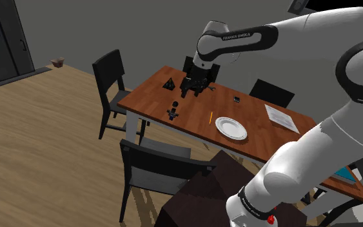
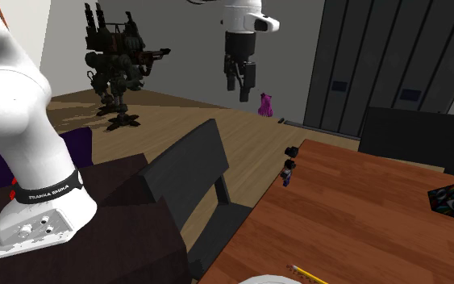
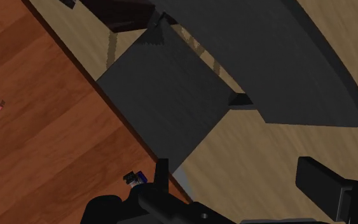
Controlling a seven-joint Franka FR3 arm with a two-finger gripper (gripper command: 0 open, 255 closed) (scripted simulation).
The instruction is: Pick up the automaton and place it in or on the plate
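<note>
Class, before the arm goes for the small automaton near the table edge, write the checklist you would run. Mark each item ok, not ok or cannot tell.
1. Gripper open and empty: ok.
2. Automaton found, standing near the edge of the table: ok.
3. Automaton between the fingers: not ok. In the wrist view it sits beside one finger, apart from it.
4. Plate free of other things: ok.
5. Way to the plate: ok; just a pencil lying flat between.
6. Room beside the chair at that edge: cannot tell.
</note>
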